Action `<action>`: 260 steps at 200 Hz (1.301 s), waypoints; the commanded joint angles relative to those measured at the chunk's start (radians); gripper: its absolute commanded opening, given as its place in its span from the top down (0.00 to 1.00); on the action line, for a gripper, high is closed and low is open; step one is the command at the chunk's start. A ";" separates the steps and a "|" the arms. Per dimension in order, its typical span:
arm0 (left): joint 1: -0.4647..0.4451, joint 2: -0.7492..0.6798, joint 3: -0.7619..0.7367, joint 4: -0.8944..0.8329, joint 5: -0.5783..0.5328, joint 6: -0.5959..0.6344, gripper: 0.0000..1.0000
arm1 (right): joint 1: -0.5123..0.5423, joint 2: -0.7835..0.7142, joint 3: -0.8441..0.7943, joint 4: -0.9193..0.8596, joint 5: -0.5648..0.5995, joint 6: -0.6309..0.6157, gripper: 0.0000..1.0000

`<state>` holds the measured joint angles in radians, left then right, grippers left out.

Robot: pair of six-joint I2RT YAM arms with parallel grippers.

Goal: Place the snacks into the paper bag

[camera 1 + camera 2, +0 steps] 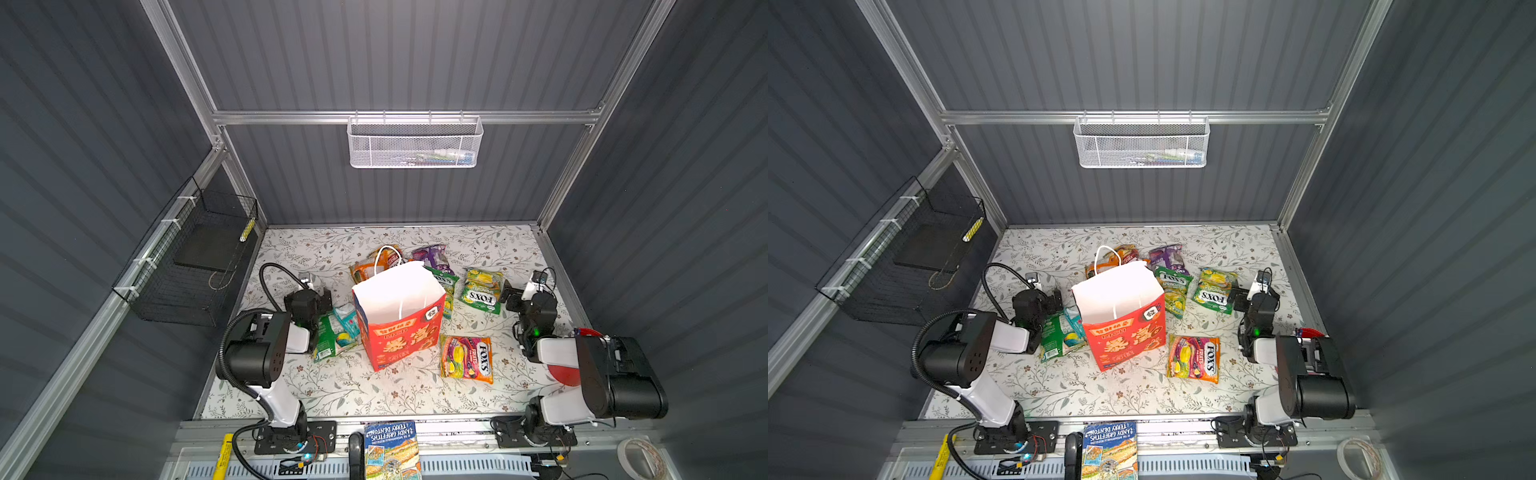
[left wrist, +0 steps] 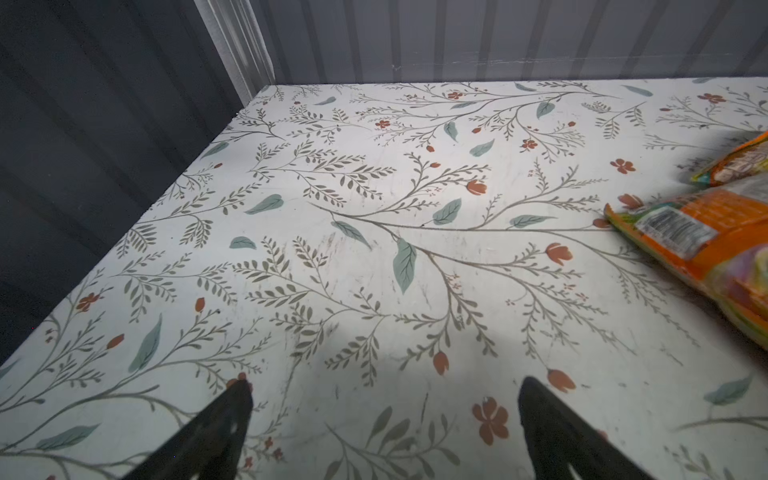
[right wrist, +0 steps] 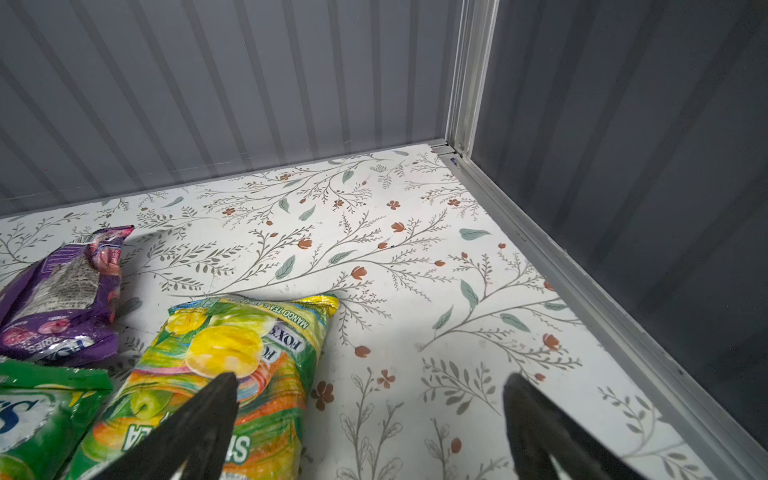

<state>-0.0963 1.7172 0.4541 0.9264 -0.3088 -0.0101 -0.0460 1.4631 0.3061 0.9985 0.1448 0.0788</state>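
Left end effector (image 2: 384,384): jaws wide apart, empty, over bare counter (image 2: 374,249)
Right end effector (image 3: 370,378): jaws wide apart, empty, one finger over the mango packet (image 3: 232,353), label "MANGO TEA", "FOX'S"

Paper bag (image 1: 399,328): upright mid-counter, mouth open, no packet showing against its white inside; gold Chinese characters on red front

Snacks, all outside the bag; nothing packed yet, I'd judge:
- orange packet (image 1: 365,268), purple packet (image 1: 432,257): behind the bag
- green packet (image 1: 444,284), "FOX'S": beside the bag, right arm's side
- multicolour packet (image 1: 467,357), "FOX'S FRUITS": nearer the front
- green and teal packets (image 1: 336,332): left arm's side

Book (image 1: 390,449), front rail: "ANDY GRIFFITHS", "TERRY DENTON"
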 commanded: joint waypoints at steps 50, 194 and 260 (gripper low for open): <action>0.007 0.000 0.015 -0.007 0.022 0.009 0.00 | 0.003 -0.003 0.002 0.014 -0.004 0.001 0.01; 0.026 -0.005 -0.005 0.022 0.011 -0.021 0.00 | 0.008 -0.003 0.002 0.012 -0.018 -0.009 0.01; 0.006 -0.221 0.048 -0.271 -0.285 -0.131 0.00 | 0.001 -0.131 -0.042 -0.015 0.059 0.021 0.01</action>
<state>-0.0807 1.6619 0.4461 0.8700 -0.3763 -0.0483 -0.0483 1.4513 0.3061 0.9825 0.1432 0.0879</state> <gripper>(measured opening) 0.997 0.992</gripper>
